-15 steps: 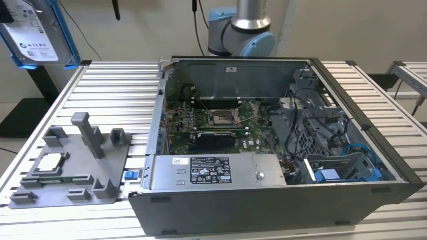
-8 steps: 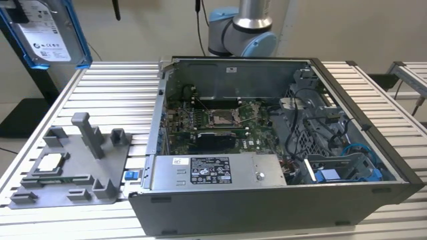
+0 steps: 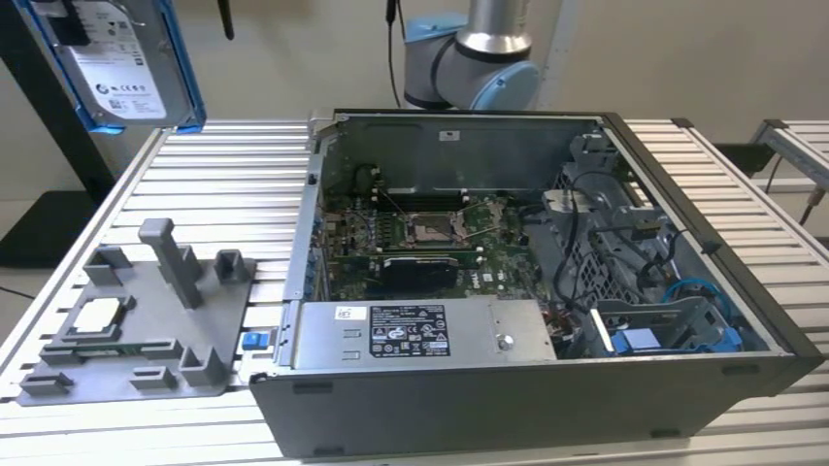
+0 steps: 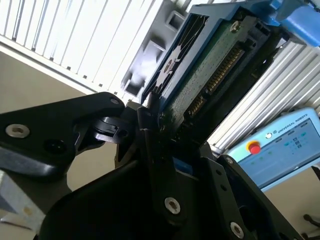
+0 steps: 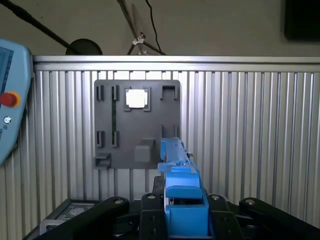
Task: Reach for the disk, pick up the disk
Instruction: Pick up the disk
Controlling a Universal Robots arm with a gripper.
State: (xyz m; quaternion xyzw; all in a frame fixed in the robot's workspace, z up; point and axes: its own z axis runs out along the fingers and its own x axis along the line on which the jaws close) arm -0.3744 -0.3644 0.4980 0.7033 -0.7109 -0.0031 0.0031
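The disk (image 3: pixel 123 60), a silver-grey drive with a white label in blue rails, hangs upright in the air at the exterior view's upper left, well above the ribbed table. My gripper (image 4: pixel 156 117) is shut on it. In the second wrist view the black fingers (image 4: pixel 145 125) clamp the disk (image 4: pixel 210 65) at one end, and its green circuit board and connector edge face the camera. In the first wrist view the disk's blue rail (image 5: pixel 180 185) stands edge-on between the fingers of the gripper (image 5: pixel 182 205).
An open computer case (image 3: pixel 725 320) takes up the table's middle, with a long grey box (image 3: pixel 414 332) at its front. A grey fixture plate (image 3: pixel 194 320) with upright posts holds a small square chip (image 3: pixel 97 316) to the exterior view's left. A teach pendant (image 4: pixel 280 145) lies beside the table.
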